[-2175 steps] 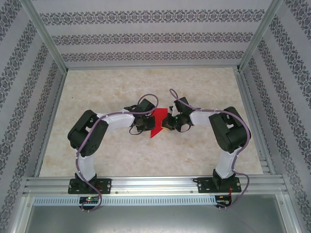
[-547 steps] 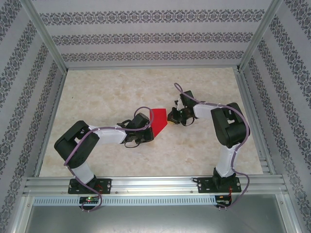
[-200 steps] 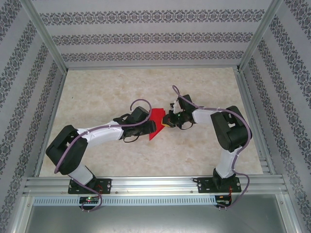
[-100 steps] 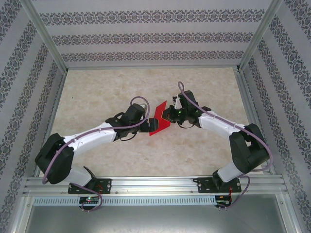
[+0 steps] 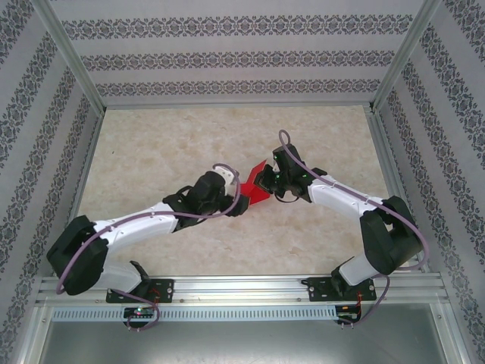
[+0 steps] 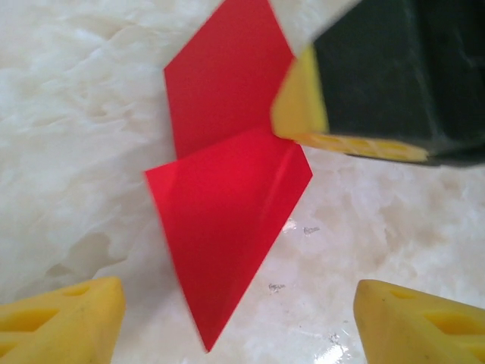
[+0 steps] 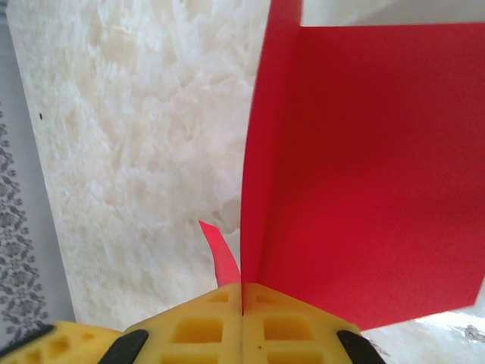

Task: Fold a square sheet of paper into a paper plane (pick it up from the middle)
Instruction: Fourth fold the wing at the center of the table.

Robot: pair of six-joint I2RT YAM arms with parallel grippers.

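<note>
- Right pincer (image 7: 242,302) clamped on an edge of the creased red paper (image 7: 364,167), mid-bench (image 5: 159,144).
- Left pincer (image 6: 235,318) gapes, fingertips either side of the paper's pointed corner, not touching.
- Bare bench all round; walls well apart.

Folded red paper (image 6: 227,227) on pale marbled table (image 6: 76,114), crease across the middle (two angled flaps). Left gripper (image 6: 242,322) spread wide, fingertips (image 6: 68,318) clear of paper. Right gripper (image 6: 295,125) touching paper's right corner.

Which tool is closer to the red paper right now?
Right. The right tool is shut on an edge of the red paper; the left tool hangs open just short of it.
</note>
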